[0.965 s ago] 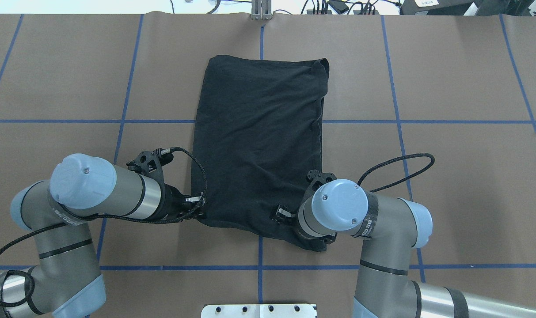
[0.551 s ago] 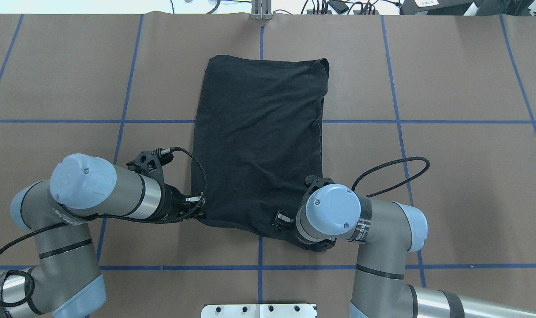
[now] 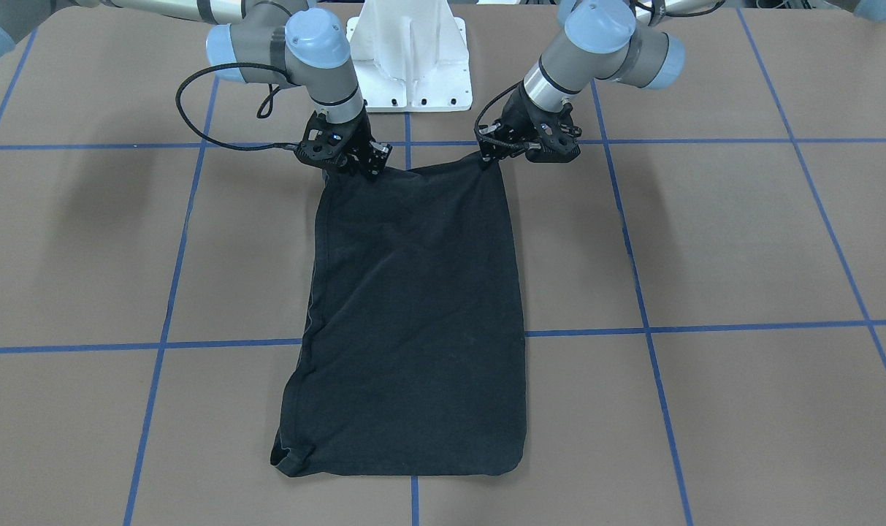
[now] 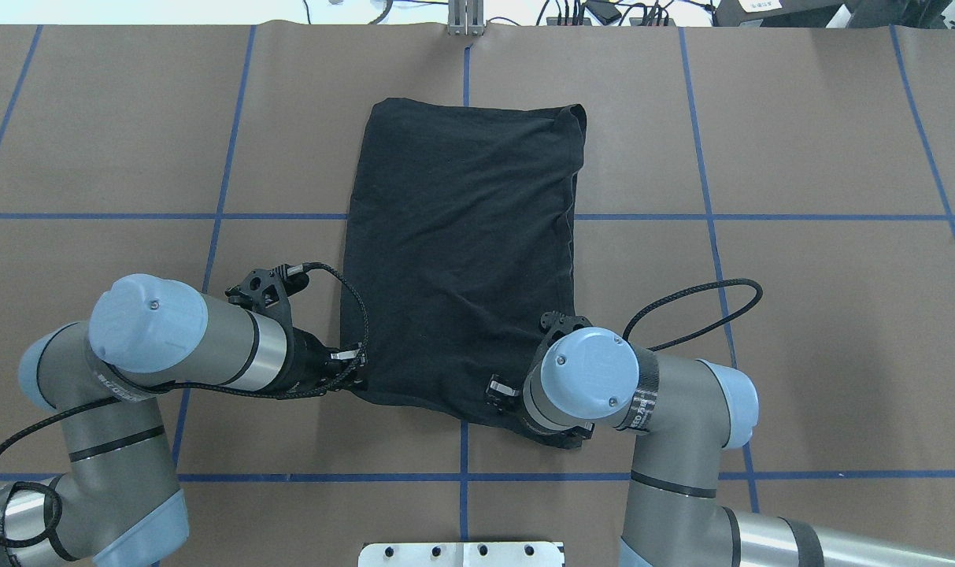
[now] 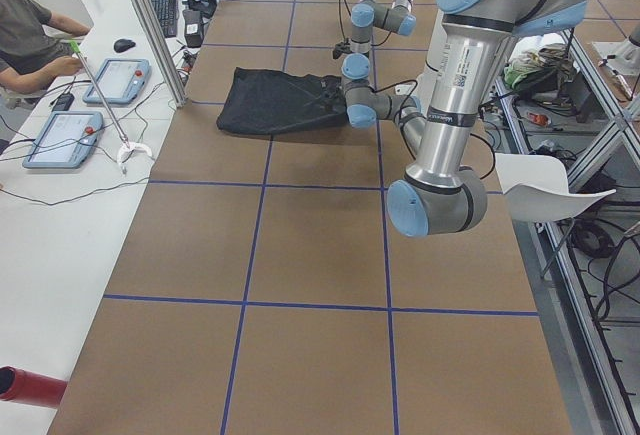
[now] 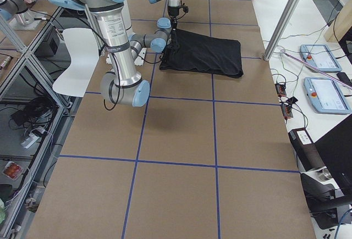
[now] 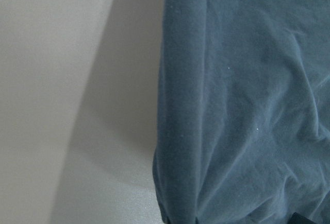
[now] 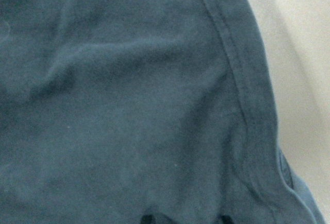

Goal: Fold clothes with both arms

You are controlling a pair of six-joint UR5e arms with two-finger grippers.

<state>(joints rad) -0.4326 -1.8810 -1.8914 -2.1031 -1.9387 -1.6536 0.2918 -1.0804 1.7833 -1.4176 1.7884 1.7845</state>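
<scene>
The clothes are one black T-shirt (image 4: 461, 236), folded into a long plain rectangle on the brown table (image 4: 800, 315). No print shows. My left gripper (image 4: 357, 372) is shut on its near left corner, seen on the right of the front-facing view (image 3: 489, 155). The right gripper (image 3: 355, 166) is closing on the other near corner and is mostly hidden under its own wrist in the overhead view. The near hem (image 3: 428, 169) hangs in a slight sag between the two grippers. Both wrist views are filled by dark cloth (image 7: 247, 105) (image 8: 129, 105) and a strip of table.
Blue tape lines (image 4: 461, 449) grid the table. The white pedestal base (image 3: 410, 66) stands behind the near hem. A metal post (image 5: 150, 25) rises at the far edge. A person (image 5: 30, 35) sits at a side bench with tablets (image 5: 65, 135).
The right arm's wrist has shifted a little to the left and toward the robot base, bunching the shirt's near right corner. The left arm has not moved.
</scene>
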